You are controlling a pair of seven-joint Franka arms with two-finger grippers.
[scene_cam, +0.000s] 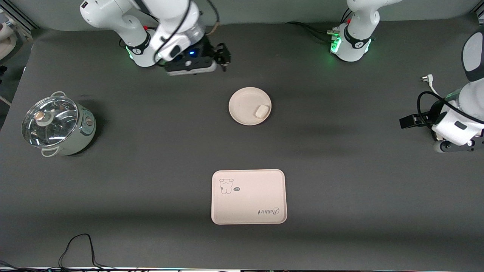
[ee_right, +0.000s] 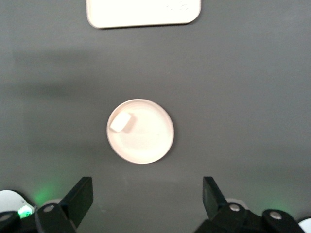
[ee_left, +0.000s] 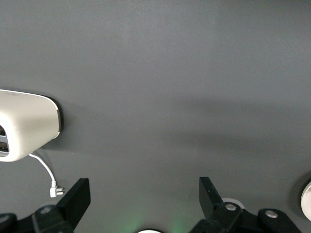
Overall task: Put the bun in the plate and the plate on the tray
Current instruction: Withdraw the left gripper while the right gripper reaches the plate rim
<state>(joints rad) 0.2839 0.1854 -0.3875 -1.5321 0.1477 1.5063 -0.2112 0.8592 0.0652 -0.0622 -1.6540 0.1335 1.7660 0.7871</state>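
Note:
The bun (scene_cam: 261,111) (ee_right: 121,121), a small off-white lump, lies in the round cream plate (scene_cam: 244,102) (ee_right: 148,141), close to the rim on the left arm's side. The plate stands on the table mid-way between the arms. The rectangular tray (scene_cam: 248,204) (ee_right: 143,12), with its bear drawing, lies bare on the table, nearer to the front camera than the plate. My right gripper (scene_cam: 224,56) (ee_right: 147,187) hangs open and empty over the table between its base and the plate. My left gripper (scene_cam: 408,121) (ee_left: 144,187) waits open and empty over the left arm's end of the table.
A pale green pot with a glass lid (scene_cam: 56,124) stands toward the right arm's end. A white appliance (ee_left: 24,128) with a white cord and plug (scene_cam: 426,79) (ee_left: 53,191) sits by the left arm. A black cable (scene_cam: 79,249) loops at the table's near edge.

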